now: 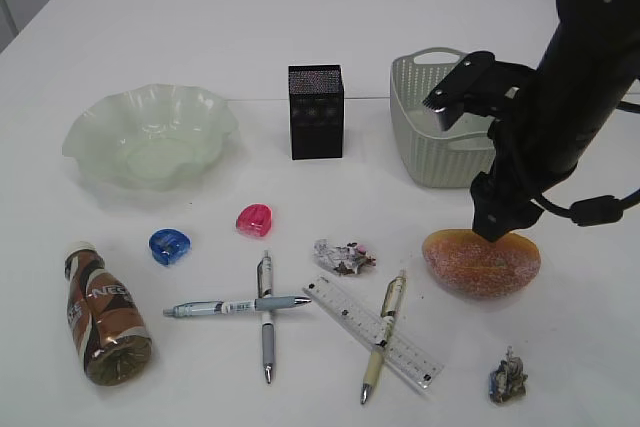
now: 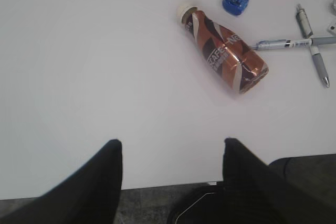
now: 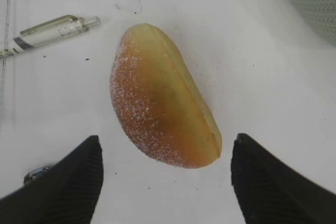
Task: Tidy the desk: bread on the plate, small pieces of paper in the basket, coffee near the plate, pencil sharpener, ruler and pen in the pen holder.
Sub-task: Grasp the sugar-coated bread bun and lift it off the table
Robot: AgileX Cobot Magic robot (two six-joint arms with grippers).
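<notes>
Desk [image 1: 330, 7]: lying white under everything.
Right gripper [image 3: 167, 153]: hanging spread wide above the bread [image 1: 482, 263], which is sitting at four o'clock on the desk.
Left gripper [image 2: 172, 157]: hovering spread, empty, at the desk's near edge.
Coffee [image 1: 103, 313]: lying at eight o'clock, label partly reading "NES".

Counting what is lying on the worktop [image 1: 420, 27]
Showing three pens [image 1: 266, 315], two sharpeners [image 1: 169, 246], two paper scraps [image 1: 342, 256], one ruler [image 1: 376, 331], bread roll [image 1: 482, 263], bottle [image 1: 105, 314], dish [image 1: 150, 134], basket [image 1: 440, 142], mesh cup [image 1: 316, 112].
</notes>
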